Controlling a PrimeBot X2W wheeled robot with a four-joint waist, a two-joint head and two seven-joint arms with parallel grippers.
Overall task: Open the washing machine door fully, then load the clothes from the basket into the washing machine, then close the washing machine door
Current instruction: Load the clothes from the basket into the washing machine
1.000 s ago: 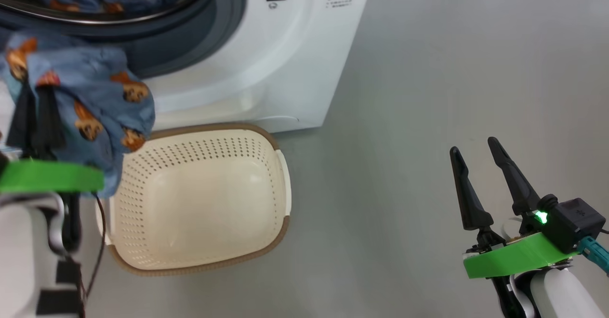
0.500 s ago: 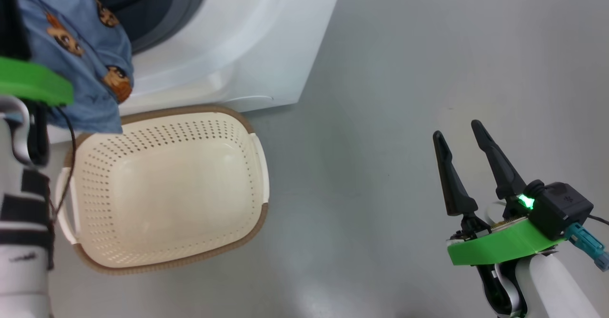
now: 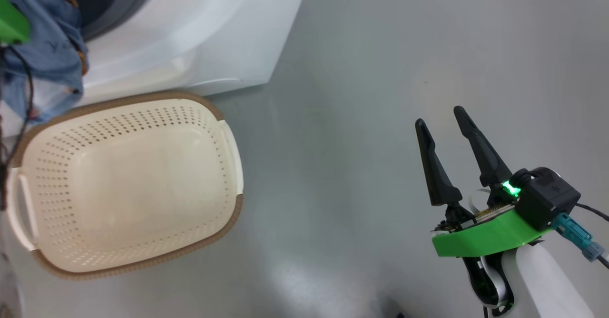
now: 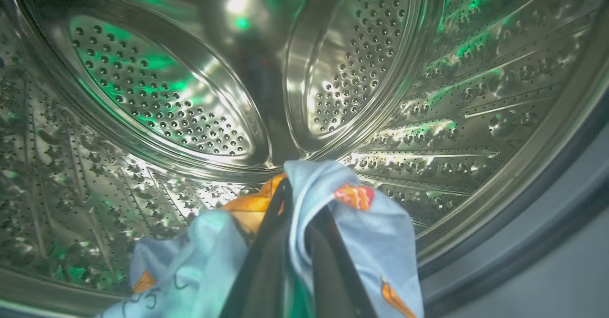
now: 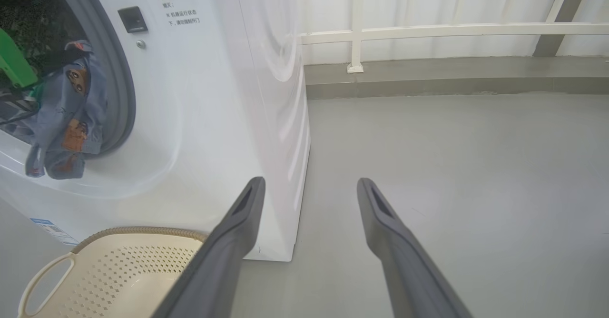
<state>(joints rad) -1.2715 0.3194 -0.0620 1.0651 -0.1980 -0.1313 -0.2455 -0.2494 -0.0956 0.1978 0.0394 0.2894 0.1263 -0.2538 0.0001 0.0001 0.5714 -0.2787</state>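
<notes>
One garment (image 4: 376, 232) pinched by left gripper (image 4: 299, 203) inside washing machine (image 4: 166, 94), right gripper (image 3: 438, 115) spread

Bright, even light in the head view; the grey floor (image 3: 380, 94) carries a pale glare patch at lower centre and faint shadows. In the left wrist view the steel drum (image 4: 166, 94) glints green and white, bowed toward the edges; the near fingers (image 4: 257, 270) are soft.

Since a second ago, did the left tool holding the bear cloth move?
Yes. Against the basket, the left tool and its bear-print garment moved forward and slightly down into the washing machine drum. The camera shifted too.
</notes>
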